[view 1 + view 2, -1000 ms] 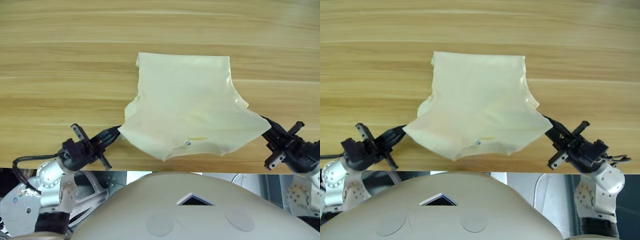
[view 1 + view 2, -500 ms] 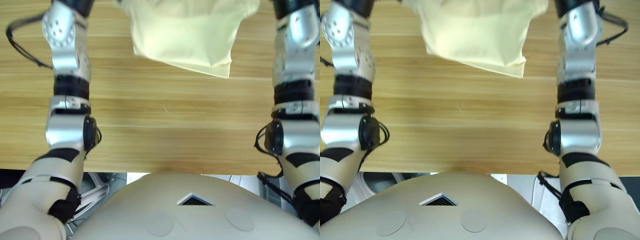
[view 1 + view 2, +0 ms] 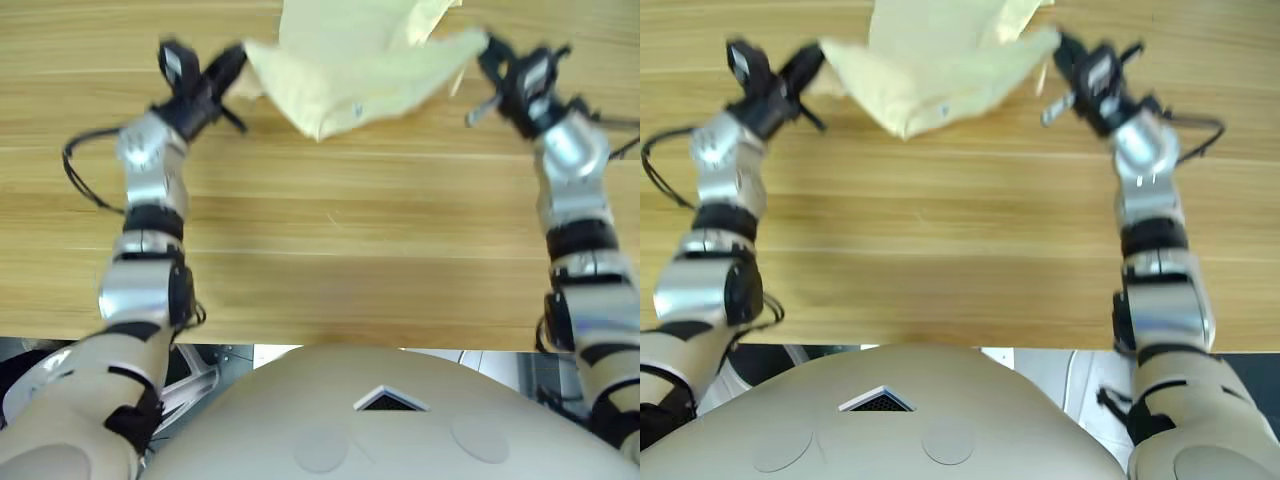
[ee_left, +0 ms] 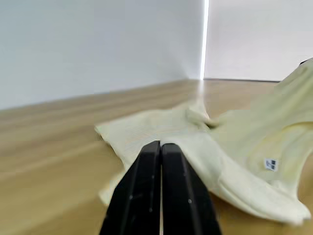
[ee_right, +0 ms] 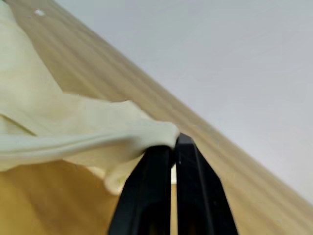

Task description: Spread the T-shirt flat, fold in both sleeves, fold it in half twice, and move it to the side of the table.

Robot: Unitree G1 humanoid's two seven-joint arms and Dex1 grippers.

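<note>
Change: half a second ago both arms reached so far across that their ends were out of sight, with the cloth hanging low between them. Now the grippers have drawn back into sight over the far part of the table, a full second on from starting at its near edge.
Left gripper (image 3: pixel 235 62): clenched on one corner of the T-shirt, fingers pressed tight together (no gap between them from the wrist camera).
Right gripper (image 3: pixel 487 48): pinched shut on the opposite corner, with the fabric bunched over its fingertips.
T-shirt (image 3: pixel 350 60): pale yellow, stretched between the two grippers. Its middle sags to a point toward the near side, with a small tag on that fold. The part beyond the grippers lies rumpled on the wood.
Table (image 3: pixel 330 230): light wood, bare boards between the near edge and the shirt.
Wall (image 4: pixel 98 44): plain and pale, behind the table's far edge.
</note>
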